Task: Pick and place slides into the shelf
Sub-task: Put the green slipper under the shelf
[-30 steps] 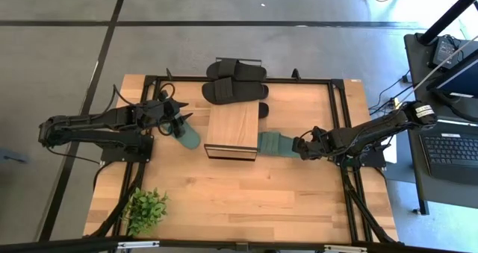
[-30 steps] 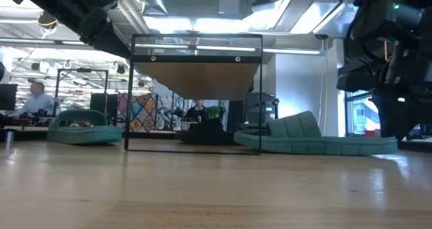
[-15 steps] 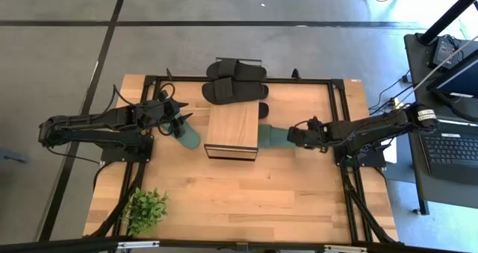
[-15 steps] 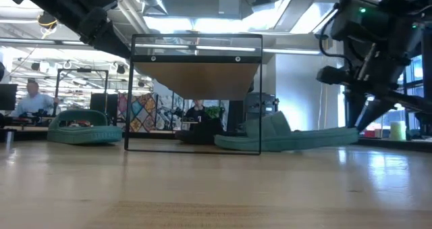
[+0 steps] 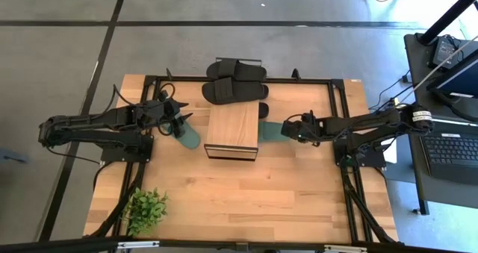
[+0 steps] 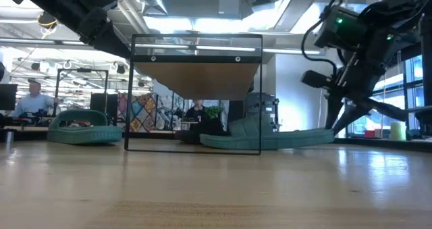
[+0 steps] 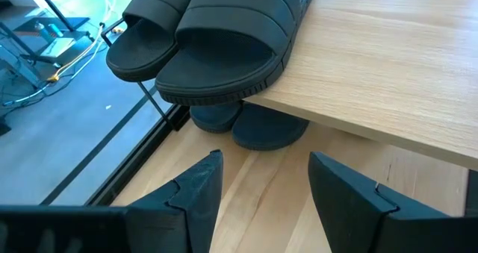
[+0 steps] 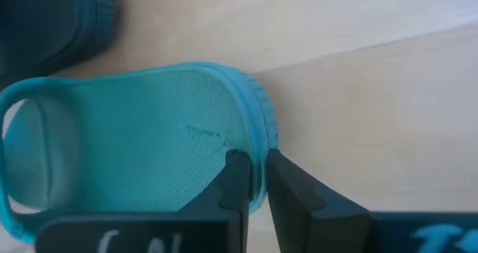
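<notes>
- right gripper point(image 8: 254, 180) is pinched on the heel rim of a green slide point(image 5: 273, 130), at the right side of the shelf point(image 5: 233, 126).
- the slide's toe end already sits under the plank, the heel out on the worktop point(image 5: 246, 189) – in the low view it lies nearly flat, heel end a touch raised.
- to do this well, i'd say keep the push level and straight along the slide's length, so the toe doesn't catch the thin black frame or the dark slide lying beneath.
- the grip is only on the thin rim – a twist could slip it, so go slow.
- let go only once the heel is inside the frame.
- left gripper point(image 7: 261, 186) waits with fingers apart on the shelf's left, by the other green slide point(image 5: 188, 136), holding nothing.
- two black slides point(image 5: 235, 81) rest over the shelf's far edge.
</notes>
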Tool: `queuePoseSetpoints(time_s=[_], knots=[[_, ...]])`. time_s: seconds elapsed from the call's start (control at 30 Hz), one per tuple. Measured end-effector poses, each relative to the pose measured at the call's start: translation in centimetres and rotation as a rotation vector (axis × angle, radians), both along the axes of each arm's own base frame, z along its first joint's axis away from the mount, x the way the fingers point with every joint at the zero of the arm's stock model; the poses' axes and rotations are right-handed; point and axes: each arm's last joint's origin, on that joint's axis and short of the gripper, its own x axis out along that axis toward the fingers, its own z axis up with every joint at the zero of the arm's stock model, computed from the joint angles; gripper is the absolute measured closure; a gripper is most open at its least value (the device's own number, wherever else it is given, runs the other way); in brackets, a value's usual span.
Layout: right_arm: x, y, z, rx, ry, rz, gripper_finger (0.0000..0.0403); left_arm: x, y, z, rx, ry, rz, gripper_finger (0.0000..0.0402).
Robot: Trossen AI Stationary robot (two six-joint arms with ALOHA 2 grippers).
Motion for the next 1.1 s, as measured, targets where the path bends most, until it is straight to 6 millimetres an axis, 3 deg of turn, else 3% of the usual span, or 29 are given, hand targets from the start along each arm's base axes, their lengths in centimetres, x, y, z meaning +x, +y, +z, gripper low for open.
queuePoseSetpoints(time_s=[0.53,1.1], knots=[[3.4,-0.7,-2.2,-0.048,-0.116,0.048,0.0364,-0.1,0.0,-0.1,-0.004,0.012,0.001,0.0212],[4.6,-1.0,-2.7,-0.062,-0.194,0.048,0.0364,-0.1,0.0,-0.1,-0.004,0.013,0.001,0.0212]])
